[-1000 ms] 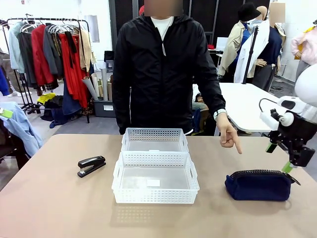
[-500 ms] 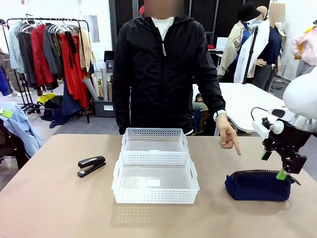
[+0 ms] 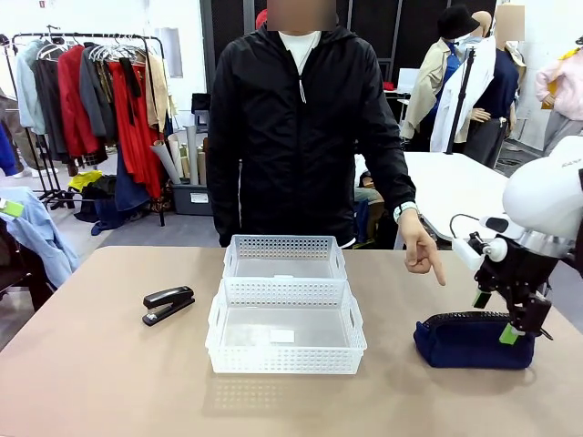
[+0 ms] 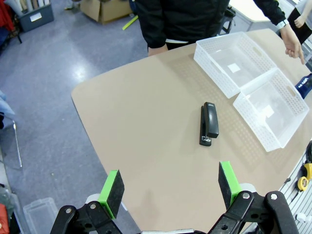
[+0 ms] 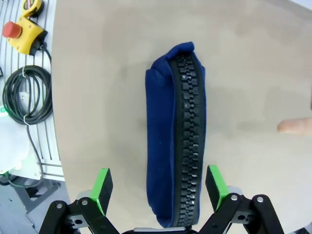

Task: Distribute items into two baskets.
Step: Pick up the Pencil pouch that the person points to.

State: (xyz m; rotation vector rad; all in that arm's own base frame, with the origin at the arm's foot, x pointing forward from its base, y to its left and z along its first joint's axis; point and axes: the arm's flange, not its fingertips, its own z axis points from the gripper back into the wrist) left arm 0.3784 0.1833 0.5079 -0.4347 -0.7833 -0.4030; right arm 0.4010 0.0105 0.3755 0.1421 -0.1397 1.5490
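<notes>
You're in a robot lab dressed like a clothes shop: a garment rack [image 3: 91, 91] of hanging coats stands beyond the surface's [image 3: 91, 364] far left corner, and a yellow emergency-stop box [image 5: 24, 30] with coiled cable [image 5: 27, 95] lies just off one edge.

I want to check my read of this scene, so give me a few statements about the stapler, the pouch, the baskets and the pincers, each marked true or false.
1. The stapler lies on the table, left of the nearer basket. True.
2. The right pincer hangs open over the pouch. True.
3. The pouch sits inside the nearer basket. False: it lies on the table, right of that basket.
4. The person's hand holds the stapler. False: it points a finger down toward the pouch.
5. The left pincer is shut. False: it is open, above the table.
</notes>
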